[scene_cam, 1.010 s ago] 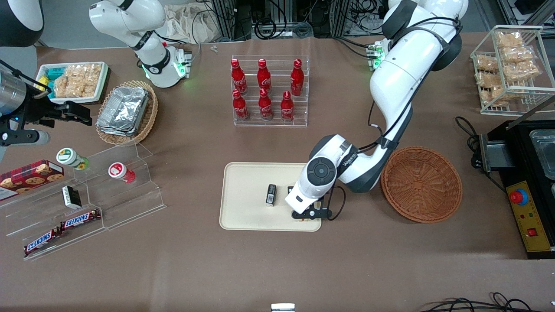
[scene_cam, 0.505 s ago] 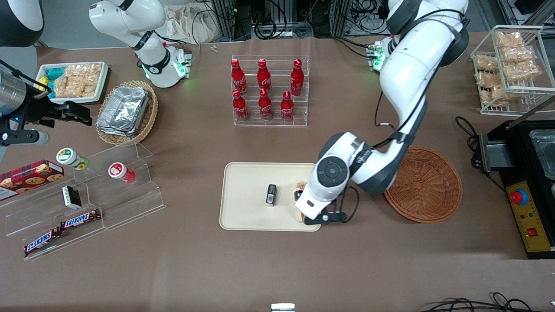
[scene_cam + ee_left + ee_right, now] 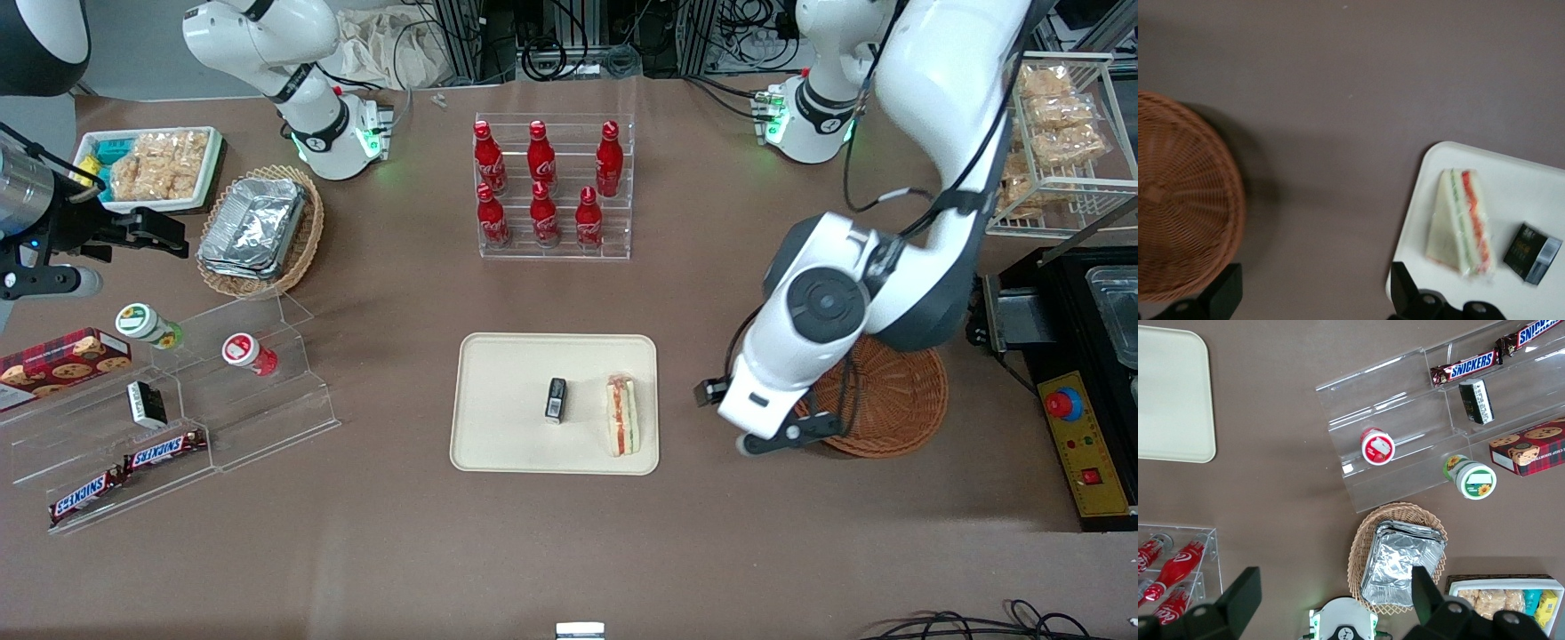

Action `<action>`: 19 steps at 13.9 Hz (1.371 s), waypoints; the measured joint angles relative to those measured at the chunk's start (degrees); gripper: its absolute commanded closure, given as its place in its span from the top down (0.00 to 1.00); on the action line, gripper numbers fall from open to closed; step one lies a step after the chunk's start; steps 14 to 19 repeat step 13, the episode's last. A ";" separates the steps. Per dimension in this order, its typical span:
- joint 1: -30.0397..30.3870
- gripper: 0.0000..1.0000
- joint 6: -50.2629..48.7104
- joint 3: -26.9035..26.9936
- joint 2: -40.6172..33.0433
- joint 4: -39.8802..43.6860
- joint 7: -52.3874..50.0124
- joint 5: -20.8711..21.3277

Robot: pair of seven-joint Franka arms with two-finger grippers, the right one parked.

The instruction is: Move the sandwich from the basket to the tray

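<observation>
Now lifted away toward the basket (image 3: 889, 400), my gripper (image 3: 1315, 293) is spread wide and holds nothing, the sandwich (image 3: 623, 414) lying on the tray (image 3: 498, 418) toward the basket's end

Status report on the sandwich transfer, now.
Gripper open, empty, above bare table between basket and tray. Sandwich down on tray beside small black box. Basket shows nothing inside. Nothing in the way.

"SNICKERS" on chocolate bars (image 3: 165, 452)
</observation>
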 measured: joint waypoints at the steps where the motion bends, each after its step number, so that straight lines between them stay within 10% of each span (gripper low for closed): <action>1: 1.61 1.00 -0.19 -0.02 -3.40 -3.01 2.66 -1.82; 10: 21.95 1.00 -12.26 0.42 -19.44 -8.82 34.88 -12.39; 19: 23.46 1.00 -13.37 0.44 -18.51 -4.57 36.20 -12.39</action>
